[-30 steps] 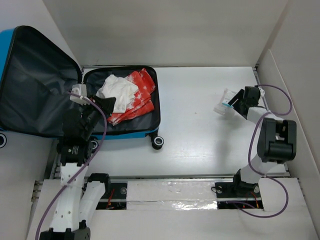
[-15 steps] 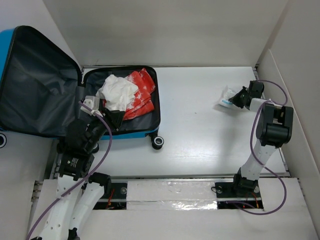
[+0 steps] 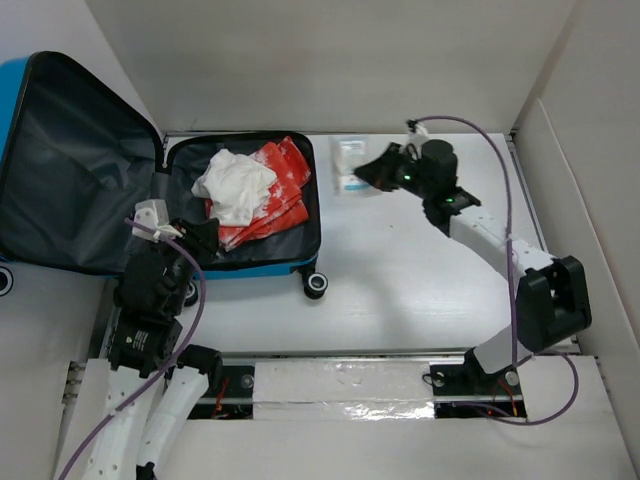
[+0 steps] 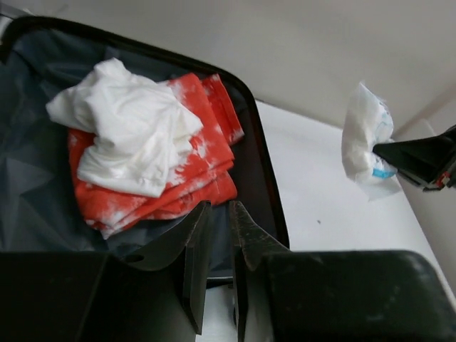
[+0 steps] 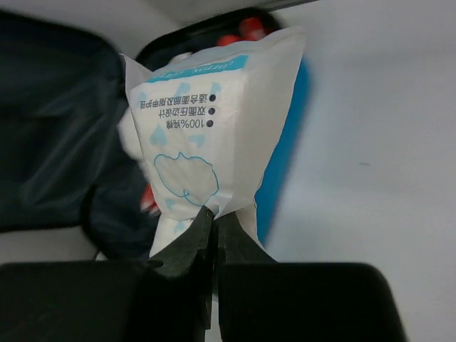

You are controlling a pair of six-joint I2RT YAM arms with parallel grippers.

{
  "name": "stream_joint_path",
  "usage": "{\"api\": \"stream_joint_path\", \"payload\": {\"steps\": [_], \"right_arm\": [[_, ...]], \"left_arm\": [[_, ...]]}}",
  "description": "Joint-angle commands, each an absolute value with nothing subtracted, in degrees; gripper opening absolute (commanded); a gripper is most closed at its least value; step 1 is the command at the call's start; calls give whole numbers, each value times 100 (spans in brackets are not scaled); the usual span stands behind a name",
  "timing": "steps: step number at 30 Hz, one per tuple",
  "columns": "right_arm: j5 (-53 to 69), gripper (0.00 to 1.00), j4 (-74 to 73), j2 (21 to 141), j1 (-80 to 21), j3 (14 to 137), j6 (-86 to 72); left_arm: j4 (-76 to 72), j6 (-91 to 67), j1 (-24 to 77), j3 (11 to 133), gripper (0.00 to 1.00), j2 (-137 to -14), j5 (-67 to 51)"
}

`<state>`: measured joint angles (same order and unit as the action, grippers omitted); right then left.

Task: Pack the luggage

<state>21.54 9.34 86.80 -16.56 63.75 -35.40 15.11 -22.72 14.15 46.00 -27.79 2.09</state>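
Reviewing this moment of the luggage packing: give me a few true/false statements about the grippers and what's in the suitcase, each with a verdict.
1. The right gripper is clamped on a white packet with blue print. True.
2. The luggage is zipped shut. False: its lid lies open.
3. A white cloth lies on top of the red-and-white cloth. True.
4. The left gripper grips the white cloth. False: it holds nothing.
5. The packet is inside the luggage. False: it is held in the air outside the luggage.
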Motion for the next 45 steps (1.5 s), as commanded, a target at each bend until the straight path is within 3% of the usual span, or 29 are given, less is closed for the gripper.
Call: {"api": "stream_joint_path", "payload": {"steps": [1, 2, 3, 4, 6, 7, 8, 10, 12, 13, 16, 18, 22, 23, 26, 27, 28, 31, 38, 45], "right_arm": [[2329, 1, 1511, 9058, -2713, 7115, -3840], [2329, 13, 1564, 9279, -2977, 7345, -3910], [2303, 30, 1434, 9516, -3371, 7609, -3998], [2329, 62, 1311, 9753, -3497, 7881, -3982], [2504, 81, 1204, 10116, -3577, 8297, -3903], [2531, 90, 1361, 10081, -3629, 8192, -3955], [2557, 93, 1589, 9803, -3630, 7687, -4016], [2497, 92, 2117, 9389, -3577, 7052, -4087], [2313, 82, 2302, 8776, -3524, 6193, -3973], [2277, 62, 2329, 8606, -3524, 5944, -3929], [2215, 35, 2566, 8148, -3577, 5126, -3789], [2180, 33, 2488, 8051, -3516, 4897, -3535], [2968, 36, 2311, 7727, -3033, 4606, -3393], [3075, 36, 2207, 7639, -2980, 4614, -3314], [2524, 38, 1863, 7279, -2979, 4483, -3076], [2514, 38, 1855, 7234, -2979, 4517, -3033], [2670, 39, 1637, 7216, -2927, 4561, -2971], [2918, 40, 1695, 7198, -2856, 4562, -2997], [3173, 41, 1741, 7742, -2971, 4746, -2953], [2998, 41, 1565, 7884, -3076, 4869, -2778]], "left_arm": [[1231, -2610, 1424, 4869, 14, -2436, 1175], [1230, -2663, 1424, 4869, 16, -2417, 1334], [1326, -2759, 1424, 4913, 27, -2417, 1493], [1388, -2829, 1424, 4939, 35, -2487, 1825], [1598, -2892, 1424, 5071, 58, -2610, 2073], [1678, -2909, 1424, 5141, 61, -2750, 2318], [1705, -2900, 1424, 5220, 63, -2794, 2407], [1617, -2952, 1424, 5317, 61, -2943, 2679], [1556, -3023, 1424, 5527, 61, -3128, 2768], [1677, -3145, 1424, 5685, 62, -3520, 2951], [2363, -3269, 1424, 6231, 69, -4373, 3442], [2583, -3550, 1179, 6258, 72, -4631, 3472], [2223, -3551, -1215, 5994, 74, -4911, 1169], [2363, -3507, -2501, 6012, 74, -5078, 569], [2821, -3401, -2575, 5872, 73, -4793, 219], [2908, -3462, -2575, 5575, 74, -4451, 437], [3162, -3593, -2575, 5572, 75, -4143, 1527], [3358, -3481, -2575, 5309, 79, -4174, 2930], [3734, -3743, -2681, 6063, 73, -4676, 3497], [3481, -3981, -2681, 5694, 64, -4535, 4324]]}}
